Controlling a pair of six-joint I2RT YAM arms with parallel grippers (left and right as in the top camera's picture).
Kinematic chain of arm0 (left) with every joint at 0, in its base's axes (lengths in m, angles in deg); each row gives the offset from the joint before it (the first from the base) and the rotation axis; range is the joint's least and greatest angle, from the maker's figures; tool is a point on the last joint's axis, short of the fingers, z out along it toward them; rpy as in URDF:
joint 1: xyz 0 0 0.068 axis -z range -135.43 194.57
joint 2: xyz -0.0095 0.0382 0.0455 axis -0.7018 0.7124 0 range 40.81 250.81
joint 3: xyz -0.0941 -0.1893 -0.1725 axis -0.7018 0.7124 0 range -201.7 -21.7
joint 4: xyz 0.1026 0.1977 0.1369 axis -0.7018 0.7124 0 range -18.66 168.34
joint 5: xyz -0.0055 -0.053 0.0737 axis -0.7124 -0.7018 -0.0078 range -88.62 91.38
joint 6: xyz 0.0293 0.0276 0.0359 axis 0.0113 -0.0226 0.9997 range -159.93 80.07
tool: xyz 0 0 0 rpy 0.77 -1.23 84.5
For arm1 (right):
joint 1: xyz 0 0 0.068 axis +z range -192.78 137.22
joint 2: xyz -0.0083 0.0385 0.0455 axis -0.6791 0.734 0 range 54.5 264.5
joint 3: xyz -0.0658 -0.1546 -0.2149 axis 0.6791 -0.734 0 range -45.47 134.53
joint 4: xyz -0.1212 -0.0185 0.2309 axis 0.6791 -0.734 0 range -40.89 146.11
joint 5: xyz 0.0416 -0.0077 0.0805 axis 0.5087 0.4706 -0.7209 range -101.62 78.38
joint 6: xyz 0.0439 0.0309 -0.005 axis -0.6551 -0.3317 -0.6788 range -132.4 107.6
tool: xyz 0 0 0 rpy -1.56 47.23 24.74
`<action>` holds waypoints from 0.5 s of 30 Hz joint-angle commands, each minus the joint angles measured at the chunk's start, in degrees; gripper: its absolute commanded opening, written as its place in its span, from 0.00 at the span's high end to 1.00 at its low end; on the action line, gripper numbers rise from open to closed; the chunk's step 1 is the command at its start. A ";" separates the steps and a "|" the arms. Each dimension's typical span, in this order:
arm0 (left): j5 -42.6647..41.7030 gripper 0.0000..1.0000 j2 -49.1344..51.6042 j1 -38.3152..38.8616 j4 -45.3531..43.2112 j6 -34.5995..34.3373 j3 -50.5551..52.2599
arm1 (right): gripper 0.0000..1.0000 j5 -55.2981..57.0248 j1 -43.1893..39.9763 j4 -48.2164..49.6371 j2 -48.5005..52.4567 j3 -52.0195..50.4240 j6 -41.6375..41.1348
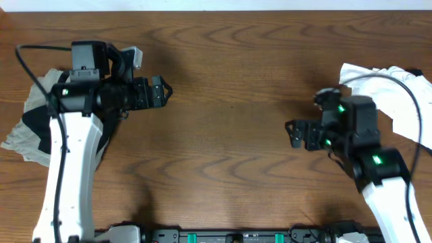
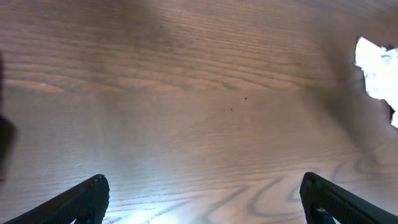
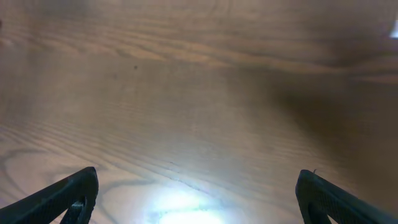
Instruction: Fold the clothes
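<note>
A crumpled pile of clothes lies at the table's left edge under my left arm: a grey-beige garment (image 1: 19, 138) with a black one (image 1: 32, 120) on it. A white garment (image 1: 391, 91) lies bunched at the right edge; it also shows in the left wrist view (image 2: 378, 68). My left gripper (image 1: 164, 91) is open and empty, pointing right over bare wood, its fingers wide apart in the left wrist view (image 2: 202, 196). My right gripper (image 1: 291, 133) is open and empty, pointing left over bare wood, fingers wide apart in the right wrist view (image 3: 198, 193).
The wooden table (image 1: 229, 81) spans the whole view. A black cable (image 1: 30, 64) loops above the left pile and another cable (image 1: 412, 101) crosses the white garment. The arm bases sit along the front edge (image 1: 229, 236).
</note>
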State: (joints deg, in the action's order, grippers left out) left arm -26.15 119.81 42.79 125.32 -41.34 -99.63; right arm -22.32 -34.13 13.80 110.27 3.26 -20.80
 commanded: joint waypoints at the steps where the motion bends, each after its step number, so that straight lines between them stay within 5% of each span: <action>1: 4.92 0.02 -9.25 2.54 0.44 0.76 1.88 | 0.02 4.96 0.07 -3.02 -7.80 0.94 -1.44; 8: 14.99 0.02 -36.17 11.34 -0.50 -0.13 14.03 | 0.14 11.17 2.69 -11.52 -23.89 0.92 -2.54; 10: 16.11 0.02 -44.59 12.28 -0.72 -0.11 18.21 | 0.01 10.12 2.97 -14.40 -28.11 0.92 -4.52; 15: 16.35 0.02 -58.16 12.33 0.37 -0.09 21.81 | 0.01 7.28 2.99 -15.41 -32.48 0.92 -11.28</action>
State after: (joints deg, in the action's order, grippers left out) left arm -12.08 65.69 54.83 125.18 -41.38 -79.33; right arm -14.54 -31.64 -1.54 78.82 3.57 -27.60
